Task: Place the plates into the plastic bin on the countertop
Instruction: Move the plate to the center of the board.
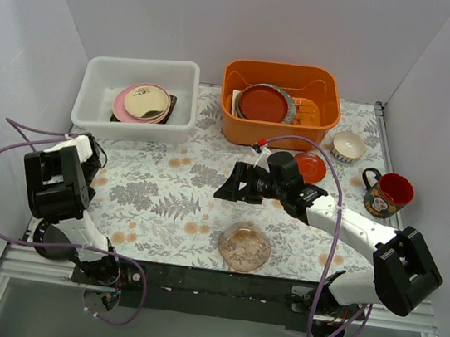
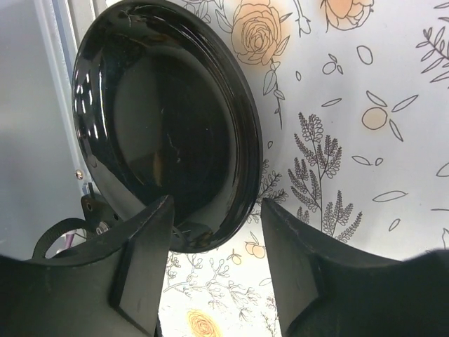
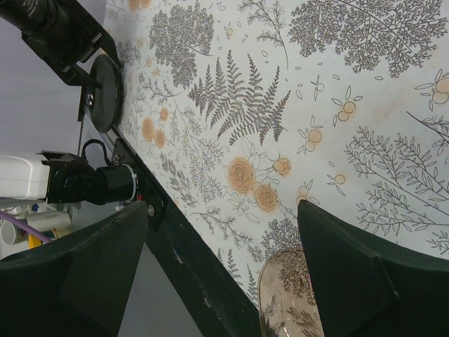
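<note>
At left, hidden overhead, half-closed left end effector (image 2: 216, 214) brackets black plate (image 2: 161, 119), grip unclear.

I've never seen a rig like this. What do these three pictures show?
Two robot arms work at a flower-printed countertop. One picture looks down from above; the other two come from wrist cameras. The left hand has its fingers either side of a glossy black round plate at the countertop's edge; whether it grips is unclear. The right hand hangs open near a clear pink scalloped glass plate. A white translucent plastic bin holds pink and cream plates. An orange plastic tub, small red plate, cream bowl and red mug sit nearby.
</note>
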Tool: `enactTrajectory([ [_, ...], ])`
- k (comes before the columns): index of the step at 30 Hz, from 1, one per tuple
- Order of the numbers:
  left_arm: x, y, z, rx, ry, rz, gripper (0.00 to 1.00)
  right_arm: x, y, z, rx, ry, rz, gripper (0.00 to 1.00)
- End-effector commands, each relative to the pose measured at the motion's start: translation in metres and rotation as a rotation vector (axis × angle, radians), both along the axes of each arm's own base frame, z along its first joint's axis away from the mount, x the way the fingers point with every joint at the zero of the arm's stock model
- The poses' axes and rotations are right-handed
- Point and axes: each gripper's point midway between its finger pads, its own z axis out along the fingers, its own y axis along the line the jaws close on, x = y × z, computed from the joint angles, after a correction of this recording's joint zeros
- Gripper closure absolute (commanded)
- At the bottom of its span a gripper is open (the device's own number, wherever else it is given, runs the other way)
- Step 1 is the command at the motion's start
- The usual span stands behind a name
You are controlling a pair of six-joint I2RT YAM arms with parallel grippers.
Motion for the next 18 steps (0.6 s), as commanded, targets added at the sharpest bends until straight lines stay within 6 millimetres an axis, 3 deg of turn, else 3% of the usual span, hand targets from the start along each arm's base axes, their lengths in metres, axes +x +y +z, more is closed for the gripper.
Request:
enactTrajectory([
  [1,0.001,0.006,-0.001,0.032,-0.005,0.015,0.49,0.003,0.007,0.012,0.035,-0.045,0.018,0.05],
  [4,0.002,0.005,-0.004,0.018,-0.003,0.008,0.53,0.004,0.007,0.012,0.033,-0.046,0.016,0.05],
  [6,0.003,0.004,-0.006,0.008,-0.009,0.002,0.63,0.003,0.006,0.012,0.031,-0.045,0.015,0.05],
  [7,0.009,0.002,-0.010,-0.011,-0.038,-0.004,0.75,0.004,0.006,0.011,0.028,-0.045,0.014,0.05],
  [8,0.010,0.000,-0.013,-0.040,-0.038,-0.037,1.00,0.004,0.006,0.011,0.026,-0.044,0.013,0.05],
  [18,0.010,0.000,-0.013,-0.038,-0.046,-0.033,1.00,0.004,0.004,0.010,0.019,-0.046,0.010,0.05],
])
